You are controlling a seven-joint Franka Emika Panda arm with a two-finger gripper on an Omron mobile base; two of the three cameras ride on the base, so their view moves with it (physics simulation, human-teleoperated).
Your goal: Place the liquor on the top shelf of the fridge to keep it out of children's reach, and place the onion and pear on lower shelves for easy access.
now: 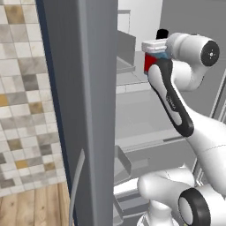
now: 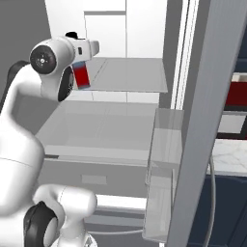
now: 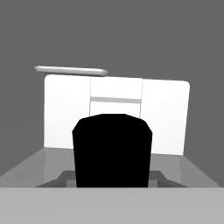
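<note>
Gripper (image 2: 81, 65) clamps one liquor (image 2: 82, 76) bottle over the fridge's (image 1: 84, 88) top shelf (image 2: 130, 75).

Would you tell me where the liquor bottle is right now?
The liquor bottle is in the gripper, at the front middle of the fridge's top shelf.

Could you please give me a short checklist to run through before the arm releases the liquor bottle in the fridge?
1. Fridge door open, interior reachable: ok.
2. Liquor held by the end effector: ok; it sits shut on the bottle below the black cap.
3. Bottle upright: ok in both base views.
4. Bottle over the top shelf: ok, it hangs at that shelf's level, above the lower shelf.
5. Bottle base resting on the shelf: cannot tell.
6. Landing spot free of other items: ok, as far as visible.
</note>
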